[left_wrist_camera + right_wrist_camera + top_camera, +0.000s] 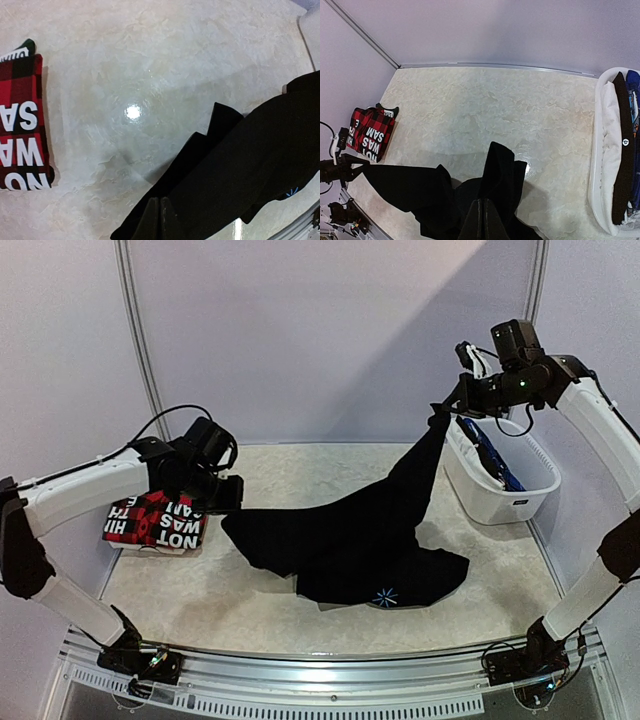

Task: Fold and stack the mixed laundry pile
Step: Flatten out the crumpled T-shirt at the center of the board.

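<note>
A black garment [350,540] of the laundry pile lies mid-table, one corner pulled up towards the back right. My right gripper [447,405] is shut on that raised corner, high above the table; in its wrist view the closed fingers [477,220] pinch the cloth [502,170]. My left gripper [232,495] is shut on the garment's left corner, low over the table, its jaws together in black fabric [250,160]. A folded red-black plaid garment with white lettering [155,522] lies at the left, behind the left gripper.
A white plastic basket [500,502] stands at the right, below the right arm, holding a blue plaid shirt [490,455] and, in the right wrist view, a dark item [620,150] and white cloth [609,130]. Walls enclose the back and sides.
</note>
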